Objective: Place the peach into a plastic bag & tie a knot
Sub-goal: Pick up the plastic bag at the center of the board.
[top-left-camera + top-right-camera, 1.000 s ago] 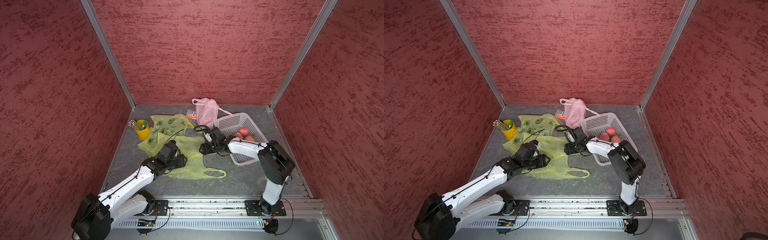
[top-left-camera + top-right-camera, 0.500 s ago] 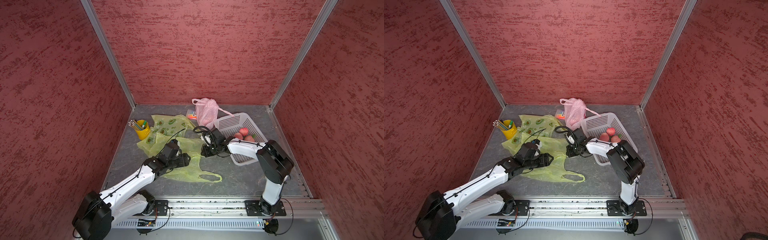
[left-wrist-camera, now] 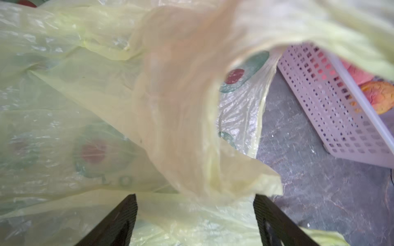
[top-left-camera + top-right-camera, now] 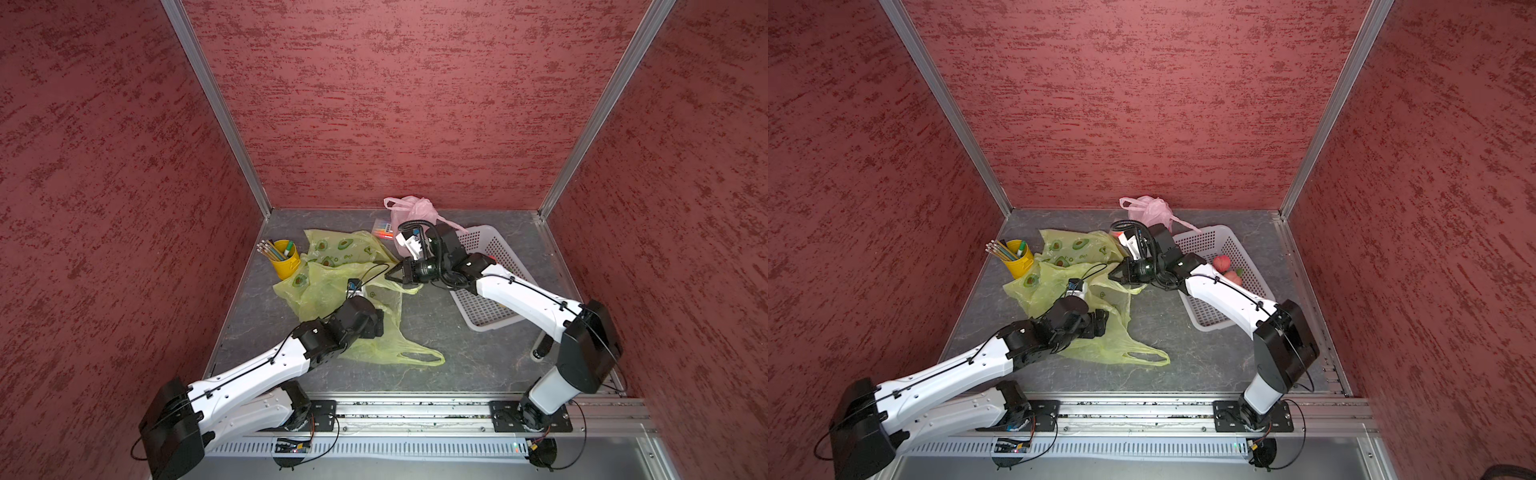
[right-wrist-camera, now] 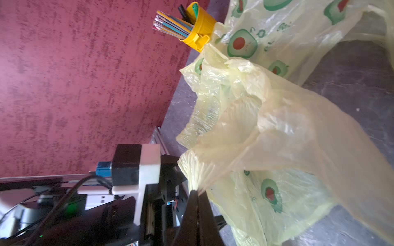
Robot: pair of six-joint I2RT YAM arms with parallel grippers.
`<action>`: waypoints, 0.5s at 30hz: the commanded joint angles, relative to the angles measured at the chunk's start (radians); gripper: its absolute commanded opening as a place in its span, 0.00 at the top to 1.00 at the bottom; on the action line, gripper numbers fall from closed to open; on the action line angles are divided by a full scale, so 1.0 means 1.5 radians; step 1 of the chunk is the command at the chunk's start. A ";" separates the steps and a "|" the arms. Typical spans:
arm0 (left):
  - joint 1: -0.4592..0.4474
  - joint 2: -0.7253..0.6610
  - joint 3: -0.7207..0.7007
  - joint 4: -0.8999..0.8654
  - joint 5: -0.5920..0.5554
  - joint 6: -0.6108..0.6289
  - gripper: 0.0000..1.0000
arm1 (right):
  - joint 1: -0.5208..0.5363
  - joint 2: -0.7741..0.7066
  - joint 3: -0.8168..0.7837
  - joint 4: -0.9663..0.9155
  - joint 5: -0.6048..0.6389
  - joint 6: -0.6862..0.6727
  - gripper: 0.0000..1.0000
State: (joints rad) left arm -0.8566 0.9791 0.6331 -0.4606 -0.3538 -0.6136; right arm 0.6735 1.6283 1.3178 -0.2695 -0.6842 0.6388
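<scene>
Pinches a gathered fold of the yellow-green plastic bag (image 5: 277, 132) between the right fingers (image 5: 198, 213), pressed flat together, with pleated film fanning out from the tips. Holds that fold raised off the grey surface (image 4: 436, 324), stretched into a peak on the side nearest the basket.

Spreads the left fingers (image 3: 122, 217) wide, gripping nothing, with a loose flap of the same bag drooping just past the tips. Sets them low over the crumpled middle of the bag, toward the front left, a short way from the right fingers.

Lays the rest of the bag slack on the surface, one handle loop flat toward the front edge. Shows avocado prints on the film.

Leaves the peaches (image 4: 1222, 262) in the white perforated basket (image 4: 1200, 243) on the right of the surface, outside any bag, just beside the right forearm. Shows two clearly in a top view, touching, the upper one pink-red.

Further out, finds other avocado-print bags (image 4: 345, 249) spread flat toward the back left, touching a yellow cup of pencils (image 4: 284, 259). Beyond the right wrist, puts a bunched pink plastic bag (image 4: 411, 210) near the back wall and a small multicoloured pack (image 4: 382, 228) just beside it.
</scene>
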 commanded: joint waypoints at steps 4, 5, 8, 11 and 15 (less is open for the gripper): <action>-0.012 -0.025 0.034 0.054 -0.061 0.013 0.08 | 0.005 -0.012 0.005 0.049 -0.051 0.092 1.00; -0.020 -0.036 0.028 0.089 -0.047 0.026 0.08 | 0.007 -0.013 0.005 0.052 -0.050 0.097 1.00; -0.042 -0.061 0.015 0.133 -0.055 0.028 0.04 | 0.007 -0.016 0.001 0.064 -0.047 0.107 1.00; -0.042 -0.064 0.015 0.107 -0.069 0.007 0.03 | 0.008 -0.020 -0.005 0.087 -0.049 0.127 1.00; -0.038 -0.043 0.024 0.063 -0.099 -0.023 0.03 | 0.011 -0.024 -0.006 0.107 -0.055 0.145 1.00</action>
State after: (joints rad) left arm -0.9180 0.8963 0.6621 -0.3317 -0.4572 -0.6163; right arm 0.6792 1.6234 1.3140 -0.1726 -0.7460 0.8127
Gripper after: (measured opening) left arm 0.971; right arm 0.044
